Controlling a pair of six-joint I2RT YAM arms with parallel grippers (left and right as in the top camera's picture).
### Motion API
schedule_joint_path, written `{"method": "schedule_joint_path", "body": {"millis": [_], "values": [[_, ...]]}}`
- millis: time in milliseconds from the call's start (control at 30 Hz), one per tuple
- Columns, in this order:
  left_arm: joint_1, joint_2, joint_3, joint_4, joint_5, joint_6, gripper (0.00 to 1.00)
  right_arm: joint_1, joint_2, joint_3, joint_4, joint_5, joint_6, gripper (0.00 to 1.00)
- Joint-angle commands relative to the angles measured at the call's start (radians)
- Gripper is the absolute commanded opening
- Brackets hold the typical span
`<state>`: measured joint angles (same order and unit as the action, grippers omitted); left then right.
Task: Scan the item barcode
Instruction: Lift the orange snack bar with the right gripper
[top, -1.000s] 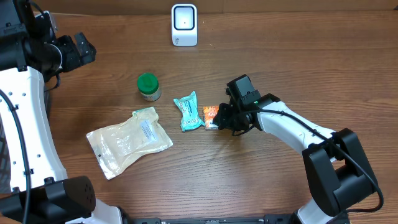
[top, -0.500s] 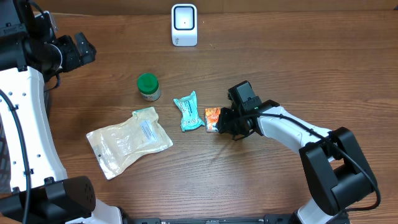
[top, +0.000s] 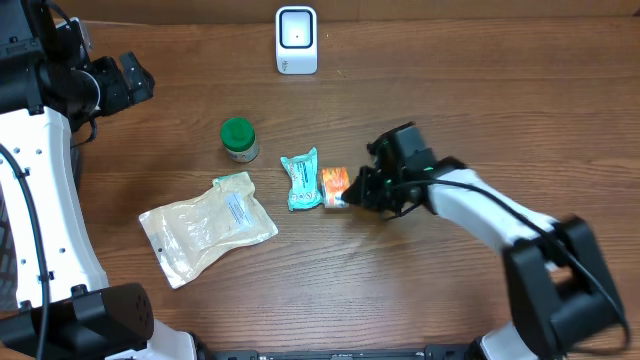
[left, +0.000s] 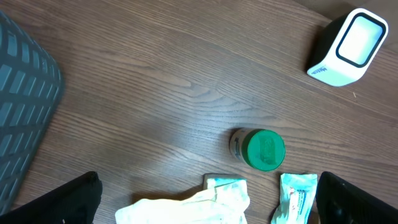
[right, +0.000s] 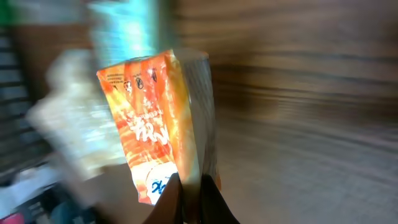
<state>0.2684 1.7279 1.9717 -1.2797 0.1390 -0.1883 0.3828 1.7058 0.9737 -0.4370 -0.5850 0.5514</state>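
In the overhead view, the right gripper (top: 352, 195) is near the middle of the table (top: 450, 90). Its fingers are pressed together on the right end of the orange packet (top: 335, 185). This packet is just beside the teal packet (top: 301, 180), on its right side; I cannot tell if the two touch, or if the orange one rests on the wood. A jar (top: 238, 139) with a green lid stands behind the teal packet, to the left. A clear pouch (top: 207, 226) lies flat more to the left and to the front. The scanner (top: 296, 40) stands at the far edge, well apart from the orange packet. The left gripper (top: 128, 80) is at the far left, spread wide and holding nothing.

In the left wrist view, the left gripper (left: 207, 180) shows one dark finger in each lower corner, with nothing between them. Below it are the jar (left: 260, 149), the top of the teal packet (left: 295, 196) and the pouch (left: 193, 202). The scanner (left: 348, 46) is at the upper right, its window turned up.

The right wrist view is blurred. The right gripper (right: 193, 199) pinches the lower edge of the orange packet (right: 155, 118), which stands up from the fingers (right: 165, 202). A silver side shows on its right. Behind it, the teal packet (right: 124, 28) and the pouch (right: 62, 124) are only soft shapes.
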Motion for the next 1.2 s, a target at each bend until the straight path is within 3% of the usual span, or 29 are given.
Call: {"method": "schedule_joint_path", "body": {"millis": [0,333,1033,1167], "values": [[-0.002,0.0,0.008,0.001,0.008,-0.018,0.99,-0.069,-0.157,0.01,0.009,-0.26,-0.037,0.04],[-0.002,0.0,0.008,0.001,0.008,-0.018,1.0,-0.182,-0.283,0.01,0.086,-0.651,0.051,0.04],[-0.002,0.0,0.008,0.001,0.008,-0.018,1.0,-0.182,-0.283,0.01,0.838,-0.941,0.912,0.04],[-0.002,0.0,0.008,0.001,0.008,-0.018,1.0,-0.182,-0.283,0.01,0.879,-0.954,1.006,0.04]]}}
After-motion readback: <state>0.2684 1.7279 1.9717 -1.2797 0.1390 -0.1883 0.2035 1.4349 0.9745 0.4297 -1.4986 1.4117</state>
